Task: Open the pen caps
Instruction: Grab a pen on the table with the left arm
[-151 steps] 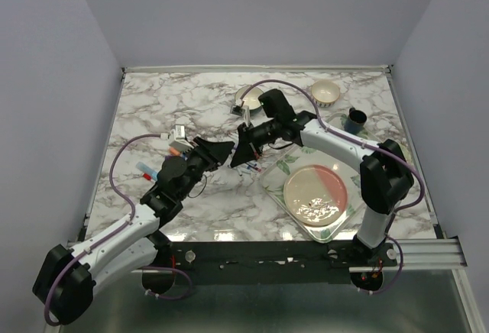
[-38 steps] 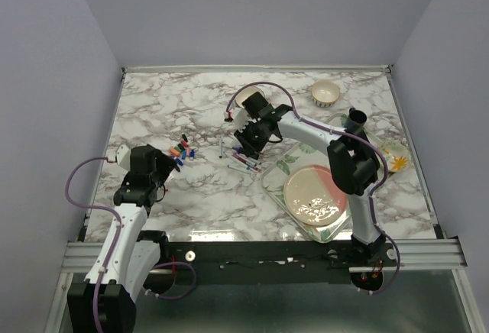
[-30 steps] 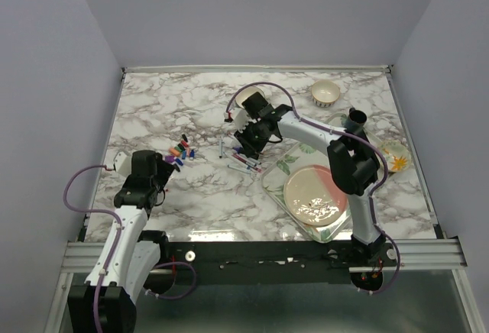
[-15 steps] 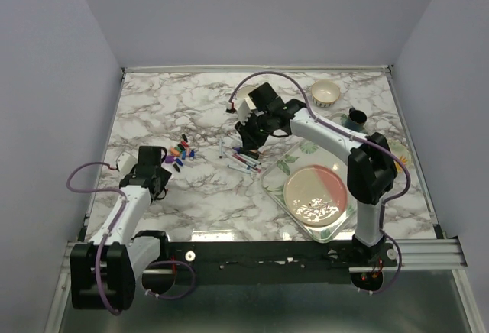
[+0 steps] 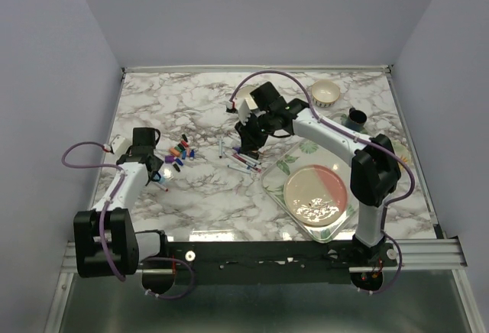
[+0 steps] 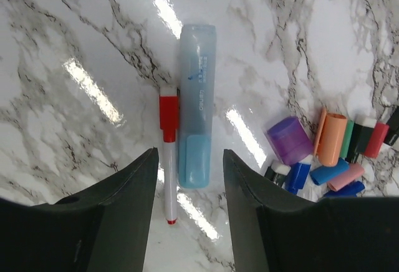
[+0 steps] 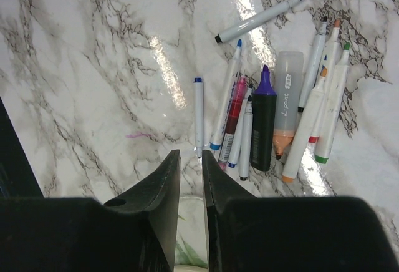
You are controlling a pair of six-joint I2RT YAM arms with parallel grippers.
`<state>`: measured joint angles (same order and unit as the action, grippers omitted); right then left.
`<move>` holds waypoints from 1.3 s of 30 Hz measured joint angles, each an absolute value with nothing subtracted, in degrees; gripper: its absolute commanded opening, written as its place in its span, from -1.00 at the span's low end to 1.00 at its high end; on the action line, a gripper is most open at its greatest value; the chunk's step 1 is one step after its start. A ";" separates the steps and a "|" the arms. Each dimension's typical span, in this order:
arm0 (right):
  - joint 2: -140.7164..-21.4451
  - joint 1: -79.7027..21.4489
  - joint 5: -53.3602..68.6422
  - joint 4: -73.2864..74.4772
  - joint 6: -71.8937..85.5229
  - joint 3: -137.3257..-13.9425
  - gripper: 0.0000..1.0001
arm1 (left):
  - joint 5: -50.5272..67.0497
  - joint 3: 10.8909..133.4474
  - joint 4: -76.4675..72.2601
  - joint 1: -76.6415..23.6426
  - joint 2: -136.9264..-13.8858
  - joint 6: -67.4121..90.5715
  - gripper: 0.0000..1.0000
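Observation:
In the left wrist view a white pen with a red pen cap [image 6: 168, 111] lies beside a light blue highlighter [image 6: 196, 106]. Both lie between the fingers of my open left gripper [image 6: 190, 160], which hovers just above the marble. A heap of loose pen caps [image 6: 330, 150] in purple, orange, blue, red and pink lies to the right; from above this heap [image 5: 180, 151] sits right of the left gripper [image 5: 153, 168]. My right gripper [image 7: 190, 156] hangs over several uncapped pens [image 7: 265, 122], its jaws a narrow gap apart and empty; overhead it [image 5: 248, 147] is mid-table.
A patterned tray [image 5: 276, 182] holds a pink and cream plate [image 5: 315, 194] at the right front. A small bowl [image 5: 326, 92] and a dark cup [image 5: 355, 120] stand at the back right. The uncapped pens [image 5: 244, 162] lie left of the tray.
The left arm has swung back toward the left edge, and its jaws have widened slightly. The right arm has lowered a little and shifted over the uncapped pens.

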<state>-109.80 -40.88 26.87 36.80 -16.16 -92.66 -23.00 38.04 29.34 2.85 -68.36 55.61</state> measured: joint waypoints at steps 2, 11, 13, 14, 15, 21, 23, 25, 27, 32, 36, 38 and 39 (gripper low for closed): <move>-109.62 -40.88 27.24 36.82 -16.14 -92.62 -0.46 | -23.07 39.03 29.17 3.84 -70.74 54.81 0.01; -107.87 -40.88 28.88 36.84 -16.14 -92.60 -0.47 | -23.14 45.63 28.95 4.99 -81.21 51.35 -0.01; -107.55 -40.91 29.15 36.84 -16.14 -92.60 -0.47 | -23.31 47.42 29.06 5.21 -82.28 50.48 -0.01; -107.42 -40.88 29.30 36.84 -16.14 -92.60 -0.47 | -23.46 48.10 29.06 5.30 -82.61 50.24 -0.01; -107.33 -40.88 29.41 36.84 -16.14 -92.60 -0.47 | -23.59 48.53 28.99 5.43 -82.81 49.89 -0.01; -107.26 -40.88 29.89 36.84 -16.12 -92.58 -0.47 | -23.59 49.19 29.08 6.76 -85.12 49.21 0.03; -107.24 -40.88 30.00 36.86 -16.12 -92.58 -0.47 | -23.59 49.19 29.12 7.11 -86.32 49.06 0.04; -107.24 -40.88 30.15 36.86 -16.12 -92.58 -0.47 | -23.59 49.19 29.28 7.22 -87.24 49.01 0.04; -107.24 -40.88 30.35 36.91 -16.14 -92.58 -0.47 | -23.62 49.23 29.23 7.31 -88.09 48.84 0.02; -107.24 -40.91 30.96 36.99 -16.12 -92.58 -0.47 | -23.57 51.35 29.23 7.81 -91.18 48.38 -0.23; -107.24 -40.91 31.11 36.99 -16.14 -92.58 -0.48 | -23.18 52.84 29.17 7.84 -93.36 48.18 -0.42; -107.24 -40.91 31.27 36.99 -16.12 -92.58 -0.48 | -22.98 53.06 29.12 7.88 -93.60 48.01 -0.49; -107.24 -40.91 31.38 37.01 -16.12 -92.58 -0.48 | -22.92 53.10 29.12 7.88 -93.67 47.83 -0.50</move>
